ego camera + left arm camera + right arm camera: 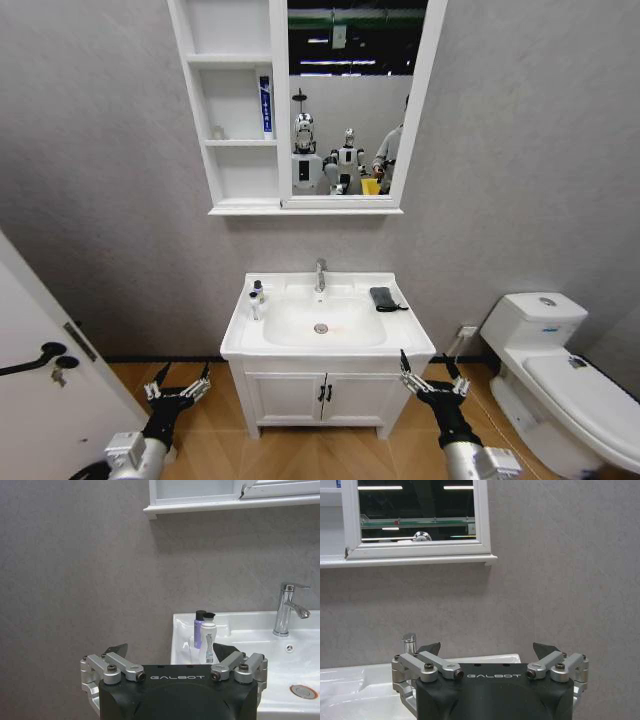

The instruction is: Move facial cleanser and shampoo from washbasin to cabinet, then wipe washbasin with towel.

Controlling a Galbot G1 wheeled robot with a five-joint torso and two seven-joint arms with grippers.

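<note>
The white washbasin (405,330) with its chrome tap (320,275) stands in the middle of the head view. Two small bottles stand together at its back left corner (256,297): a purple one (199,630) and a white one (208,641), both black-capped. I cannot tell which is the facial cleanser and which the shampoo. The dark towel (385,298) lies on the basin's right rim. The cabinet (232,100) hangs above. My left gripper (180,385) (171,651) and right gripper (428,368) (487,649) hang open and empty, low in front of the vanity.
A blue tube (265,105) stands on the cabinet's middle shelf, beside the mirror (350,100). A white toilet (560,370) is at the right and a door (40,370) with a black handle at the left. The two-door vanity (320,395) stands under the basin.
</note>
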